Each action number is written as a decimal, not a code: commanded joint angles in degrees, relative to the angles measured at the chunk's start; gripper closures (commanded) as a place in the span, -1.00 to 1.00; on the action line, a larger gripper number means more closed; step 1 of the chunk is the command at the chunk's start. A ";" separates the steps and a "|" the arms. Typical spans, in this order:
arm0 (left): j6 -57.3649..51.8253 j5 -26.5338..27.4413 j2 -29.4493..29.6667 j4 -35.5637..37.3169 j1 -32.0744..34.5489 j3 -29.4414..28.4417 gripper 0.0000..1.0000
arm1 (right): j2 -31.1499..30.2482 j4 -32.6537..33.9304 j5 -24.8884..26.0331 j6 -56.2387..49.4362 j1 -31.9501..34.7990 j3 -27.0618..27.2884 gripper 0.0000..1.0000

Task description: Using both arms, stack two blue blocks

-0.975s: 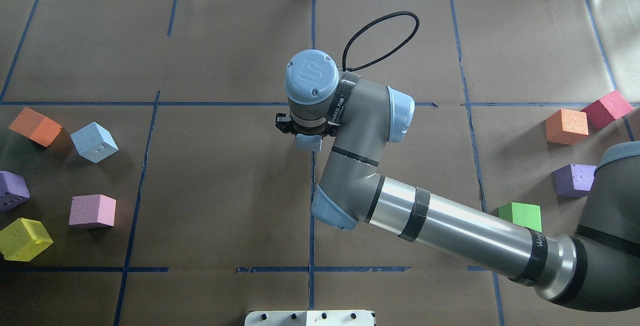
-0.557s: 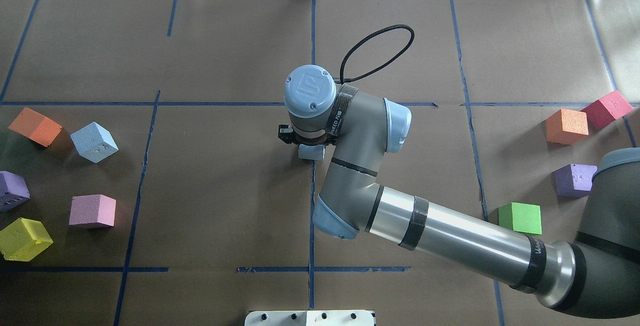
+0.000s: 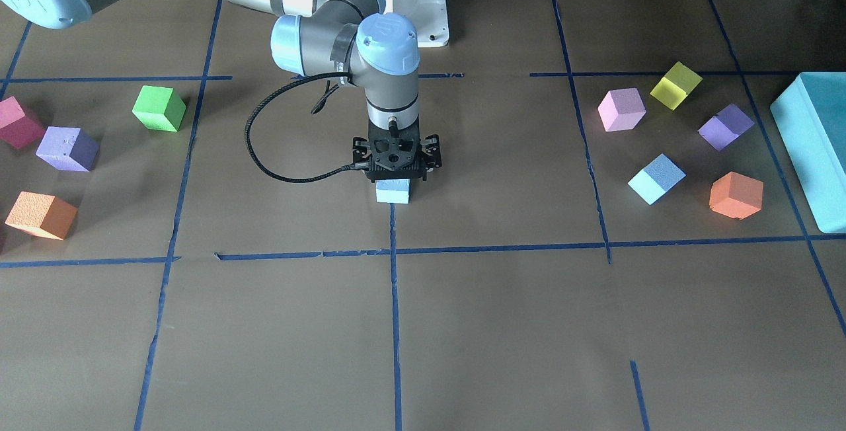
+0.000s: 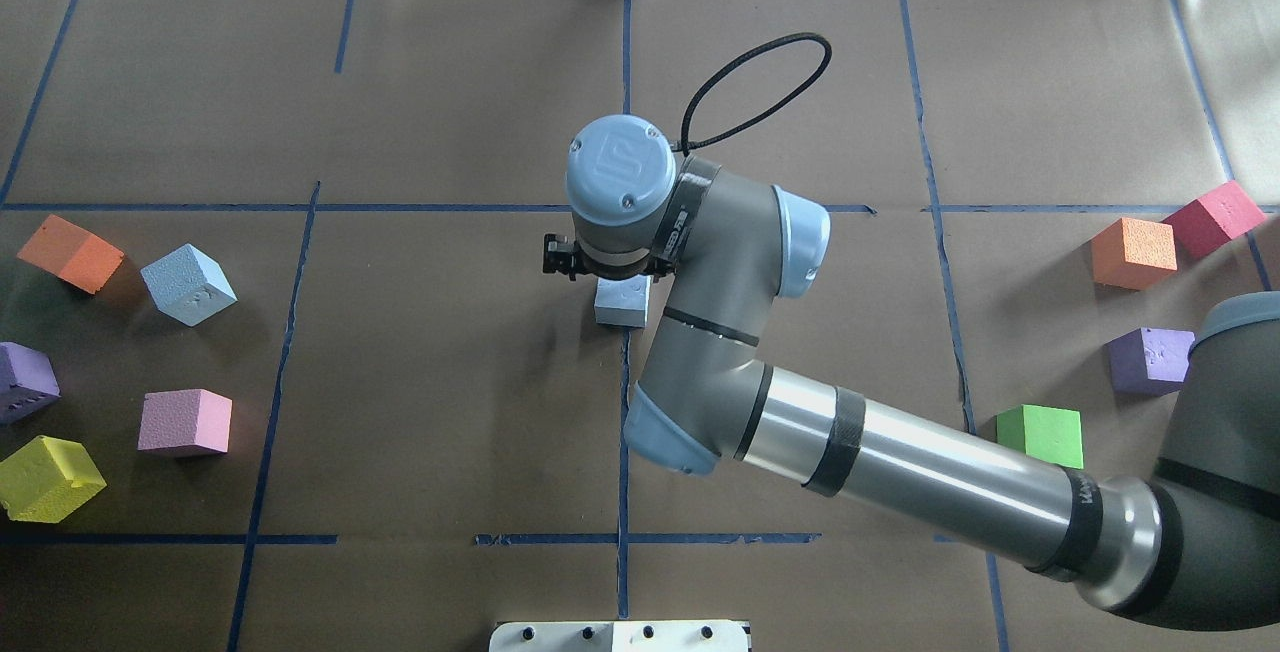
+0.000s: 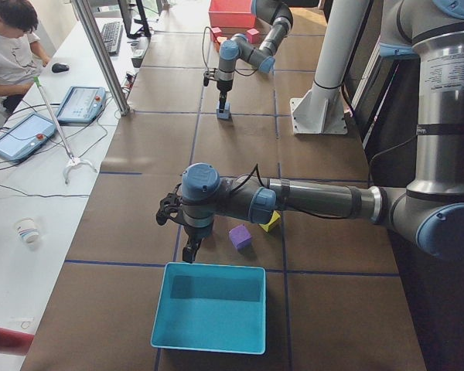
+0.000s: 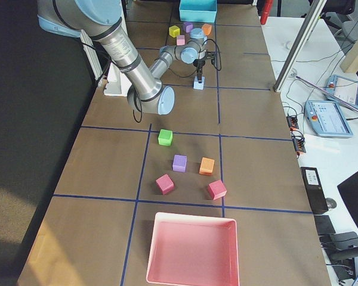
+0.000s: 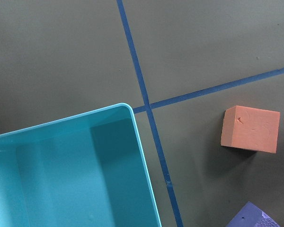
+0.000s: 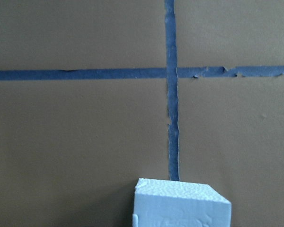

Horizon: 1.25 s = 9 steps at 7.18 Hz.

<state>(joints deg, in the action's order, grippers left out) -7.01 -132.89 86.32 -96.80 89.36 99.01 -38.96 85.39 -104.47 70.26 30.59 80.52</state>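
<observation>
One pale blue block [image 3: 392, 192] lies on the table on the centre tape line; it also shows in the overhead view [image 4: 621, 302] and at the bottom of the right wrist view [image 8: 182, 204]. My right gripper [image 3: 394, 176] hangs straight above it, jaws spread, not holding it. The second blue block [image 4: 188, 283] sits at the table's left side, also seen in the front view [image 3: 655, 178]. My left gripper [image 5: 191, 253] shows only in the left side view, by the teal box's far edge; I cannot tell if it is open or shut.
A teal box [image 3: 813, 147] stands at the left end, its corner in the left wrist view [image 7: 61, 165]. Orange [image 4: 70, 252], purple [image 4: 25, 380], pink [image 4: 185, 421] and yellow [image 4: 48, 477] cubes lie around the second blue block. Several cubes, including a green one [image 4: 1041, 434], lie on the right.
My right gripper came down with the blue block, set it on the centre line and let go. The gripper has drawn back up; the block stays on the table.
</observation>
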 commanded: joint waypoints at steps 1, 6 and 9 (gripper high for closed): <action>0.50 -0.26 2.44 -0.31 -0.50 0.91 -1.00 | -4.60 5.20 -13.06 -11.47 12.06 6.72 -0.99; 9.49 -0.27 2.98 -14.45 -12.75 1.63 -1.00 | -38.22 6.81 -25.87 -66.90 42.76 19.65 -0.99; 22.48 5.93 5.33 -22.36 -27.07 2.15 -1.00 | -52.49 6.72 -25.96 -96.63 56.47 19.51 -0.99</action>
<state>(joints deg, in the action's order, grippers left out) 13.37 -130.53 90.11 -116.24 68.77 101.11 -86.01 92.07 -130.38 -14.68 81.79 100.27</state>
